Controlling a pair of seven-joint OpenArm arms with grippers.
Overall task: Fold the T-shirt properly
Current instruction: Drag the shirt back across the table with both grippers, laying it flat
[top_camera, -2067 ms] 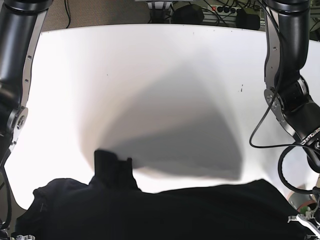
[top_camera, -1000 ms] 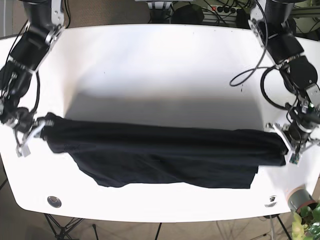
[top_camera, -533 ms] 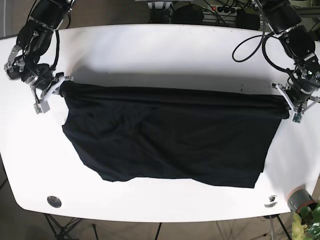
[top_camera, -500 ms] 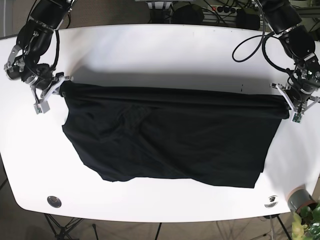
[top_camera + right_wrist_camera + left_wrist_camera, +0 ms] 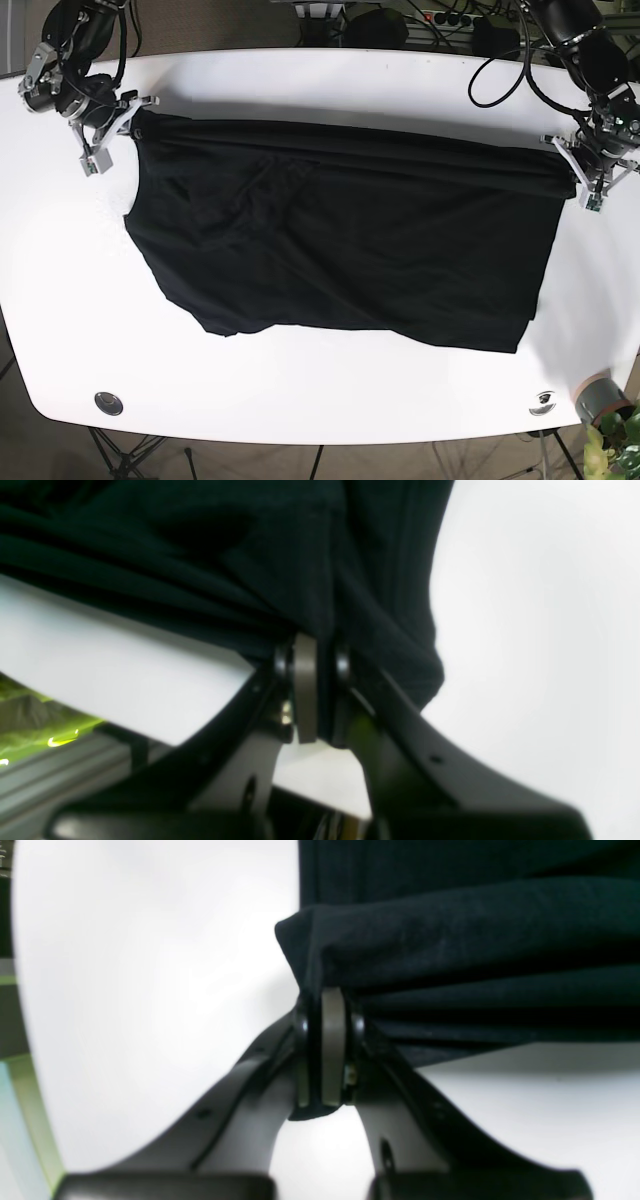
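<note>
Black cotton T-shirt (image 5: 340,240): left gripper (image 5: 325,1005) and right gripper (image 5: 310,655) are each pinching a far corner, stretching the cloth flat across the white table (image 5: 300,90).

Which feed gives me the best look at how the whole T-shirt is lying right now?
The base view: it shows the whole black T-shirt spread on the white table, pinched at both far corners. The left wrist and right wrist views show only bunched fabric clamped in the left gripper and right gripper.

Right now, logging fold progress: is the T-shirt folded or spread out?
Spread, not folded. The T-shirt lies open across the table, its far edge pinched by the left gripper and right gripper.
</note>
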